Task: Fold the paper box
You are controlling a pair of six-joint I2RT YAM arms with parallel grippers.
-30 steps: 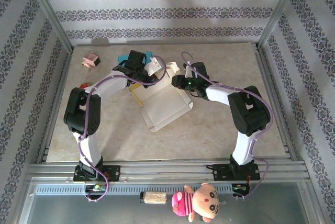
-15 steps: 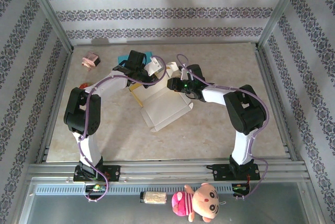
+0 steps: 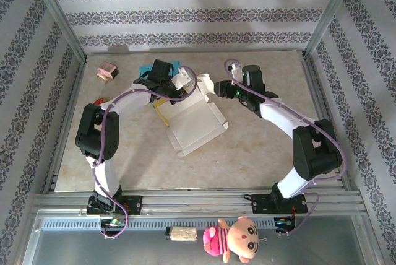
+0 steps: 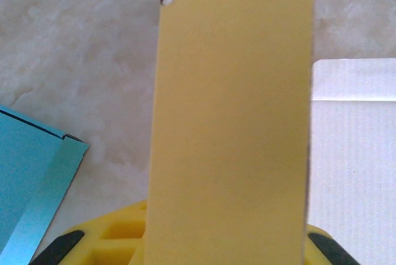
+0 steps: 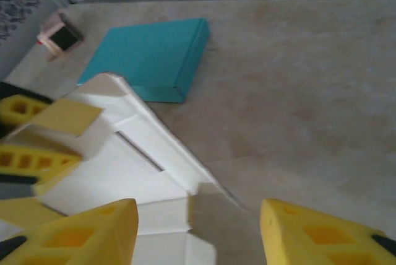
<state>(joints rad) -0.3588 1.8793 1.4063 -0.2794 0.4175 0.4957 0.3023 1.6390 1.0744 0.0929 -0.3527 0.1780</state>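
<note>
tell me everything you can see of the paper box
The paper box is a white cardboard blank, mostly unfolded: its big panel lies flat on the table, with creased walls partly raised at the far end. One upright flap shows a yellow face and is clamped in the left gripper. The right gripper is open above the far walls, apparently not touching.

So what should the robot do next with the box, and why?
Probably bring the open right gripper down onto the white flap just below it and pinch it. The left gripper is clamped on the yellow flap, and the paper box lies mostly flat, so another side needs lifting.
</note>
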